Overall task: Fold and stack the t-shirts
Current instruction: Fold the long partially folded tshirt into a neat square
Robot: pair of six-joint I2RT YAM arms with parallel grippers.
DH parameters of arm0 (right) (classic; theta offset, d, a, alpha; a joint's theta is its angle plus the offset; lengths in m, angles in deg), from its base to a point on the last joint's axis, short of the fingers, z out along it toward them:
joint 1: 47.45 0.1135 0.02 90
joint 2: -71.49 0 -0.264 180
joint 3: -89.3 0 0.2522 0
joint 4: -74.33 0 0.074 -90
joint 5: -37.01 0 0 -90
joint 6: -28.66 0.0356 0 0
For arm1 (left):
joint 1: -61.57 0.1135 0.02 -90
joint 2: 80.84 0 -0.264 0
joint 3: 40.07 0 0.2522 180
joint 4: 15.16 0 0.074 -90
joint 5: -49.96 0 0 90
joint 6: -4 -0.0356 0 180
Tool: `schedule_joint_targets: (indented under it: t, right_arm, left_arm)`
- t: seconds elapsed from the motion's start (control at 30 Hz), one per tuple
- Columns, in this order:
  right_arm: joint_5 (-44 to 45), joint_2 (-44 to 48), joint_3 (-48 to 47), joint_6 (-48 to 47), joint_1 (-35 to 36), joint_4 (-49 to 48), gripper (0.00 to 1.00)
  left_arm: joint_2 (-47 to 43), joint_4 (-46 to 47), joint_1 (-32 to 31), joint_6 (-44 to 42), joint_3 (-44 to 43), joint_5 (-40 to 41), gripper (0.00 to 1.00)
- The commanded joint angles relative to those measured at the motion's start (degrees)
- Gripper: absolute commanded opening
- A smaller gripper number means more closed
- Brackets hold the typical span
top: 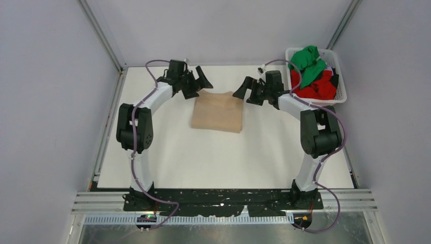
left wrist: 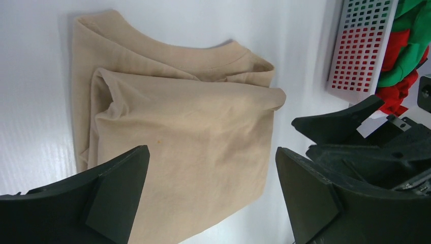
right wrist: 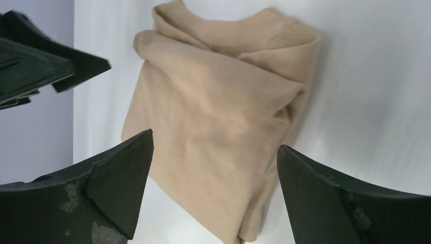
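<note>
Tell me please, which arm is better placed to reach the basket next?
Likely right: the right gripper is nearer the basket holding the green t-shirt and red t-shirt; the left gripper is farther.

No writing, label, brand, number or sign can be read in any of the three views. The folded beige t-shirt (left wrist: 193,147) is plain cloth without print, and the white lattice basket (left wrist: 361,46) bears no legible marking.
</note>
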Motion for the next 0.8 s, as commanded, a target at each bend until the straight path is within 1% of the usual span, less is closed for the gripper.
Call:
schedule_joint_targets:
  t: [0.0, 0.13, 0.27, 0.3, 0.37, 0.43, 0.53, 0.6, 0.7, 0.77]
  right_arm:
    - [-4.1, 0.8, 0.9, 1.7, 3.3, -6.1, 0.98]
    - [-4.3, -4.4, -3.6, 3.3, 3.6, -7.4, 0.96]
    - [-0.8, -11.7, -11.0, 4.2, 3.2, -6.6, 0.95]
    - [1.0, -14.2, -12.2, 5.0, 3.2, -6.4, 0.95]
    - [2.2, -18.0, -16.1, 7.1, 3.1, -5.7, 0.96]
    - [0.7, -20.6, -17.4, 9.3, 3.2, -4.8, 0.96]
    - [-0.7, -20.8, -15.7, 10.6, 3.8, -3.8, 0.95]
    - [-0.6, -19.3, -12.7, 10.3, 4.2, -2.3, 0.95]
    - [-0.8, -16.2, -5.7, 10.1, 4.6, -1.4, 0.95]
    - [-0.9, -12.9, -0.8, 9.5, 4.9, -0.5, 0.96]
  left_arm:
    - [1.9, 4.2, -0.4, 1.6, -0.4, 0.3, 1.0]
    - [9.0, 2.8, -0.4, 2.9, -8.3, 0.9, 1.0]
    - [17.1, 1.5, -0.4, 5.8, -17.3, 1.2, 1.0]
    - [18.4, 0.0, -0.4, 6.9, -19.7, 2.5, 1.0]
    - [23.5, -6.6, -0.4, 8.8, -26.8, 3.4, 1.0]
    - [26.3, -10.8, -0.6, 10.4, -30.8, 2.3, 0.99]
    - [26.5, -13.8, -1.3, 11.4, -29.8, 1.5, 1.0]
    - [24.8, -16.2, -1.5, 10.8, -26.8, 2.0, 1.0]
    - [19.0, -15.9, -2.0, 9.9, -16.9, 2.3, 1.0]
    - [13.1, -15.8, -2.6, 8.1, -7.2, 4.0, 1.0]
